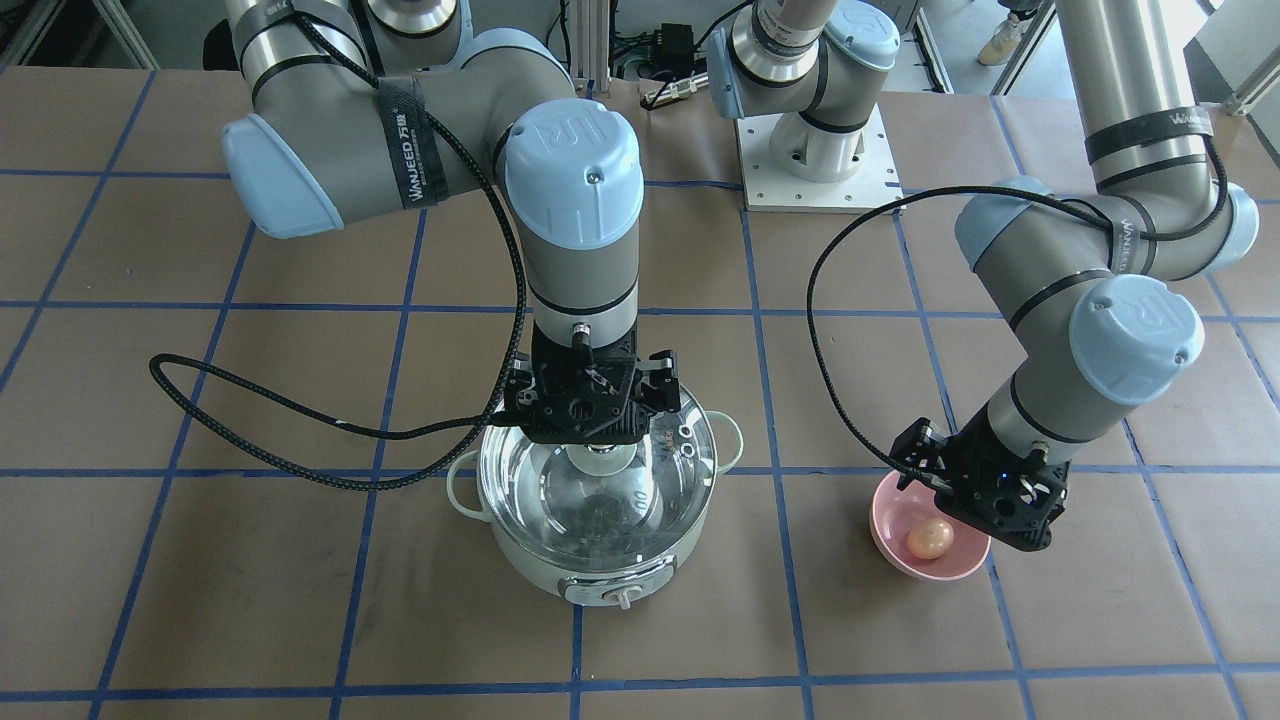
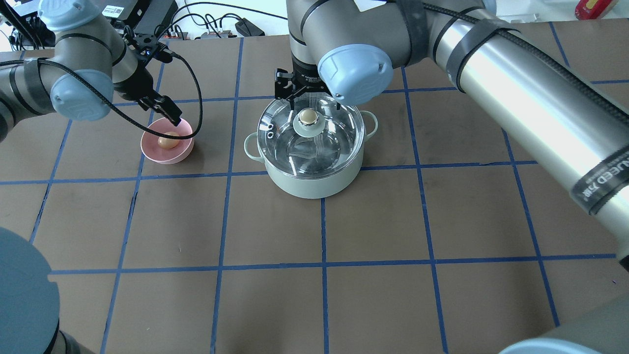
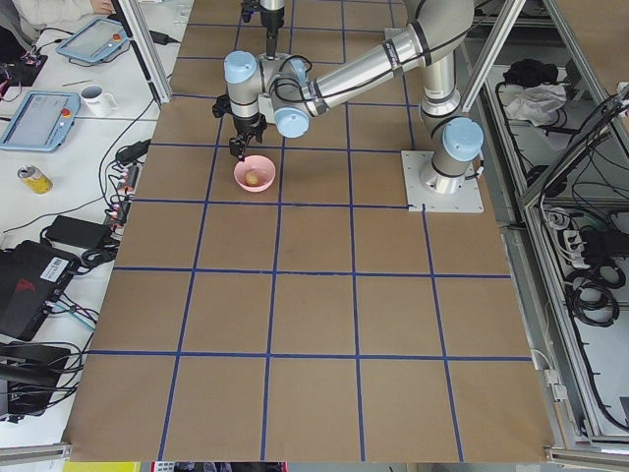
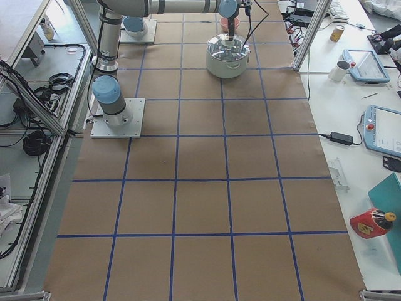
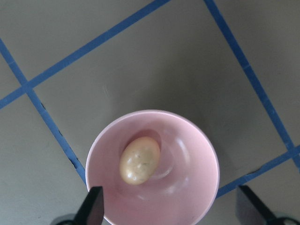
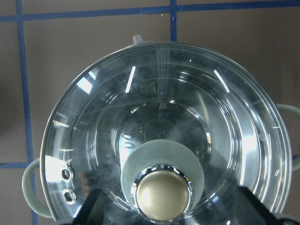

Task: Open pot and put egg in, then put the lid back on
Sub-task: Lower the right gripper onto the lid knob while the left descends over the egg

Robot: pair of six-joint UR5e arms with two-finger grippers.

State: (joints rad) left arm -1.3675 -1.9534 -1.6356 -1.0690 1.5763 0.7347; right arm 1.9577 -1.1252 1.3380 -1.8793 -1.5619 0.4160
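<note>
The mint-green pot (image 2: 314,182) stands mid-table with the glass lid (image 2: 336,142) seated on it. The lid's beige knob (image 6: 161,194) sits low in the right wrist view. My right gripper (image 6: 171,208) is open, hovering just above the knob with a finger on each side, not touching it. The egg (image 5: 139,160) lies in a pink bowl (image 5: 192,140) to the pot's left in the overhead view. My left gripper (image 5: 173,206) is open and empty, just above the bowl's rim; it also shows in the overhead view (image 2: 172,115).
The brown table (image 2: 373,221) has a blue grid of tape lines. The left arm's black cable (image 2: 196,98) loops over the bowl's far side. The right arm's cable (image 1: 300,420) loops in the air beside the pot (image 1: 600,560). The bowl (image 1: 940,572) shows beside it.
</note>
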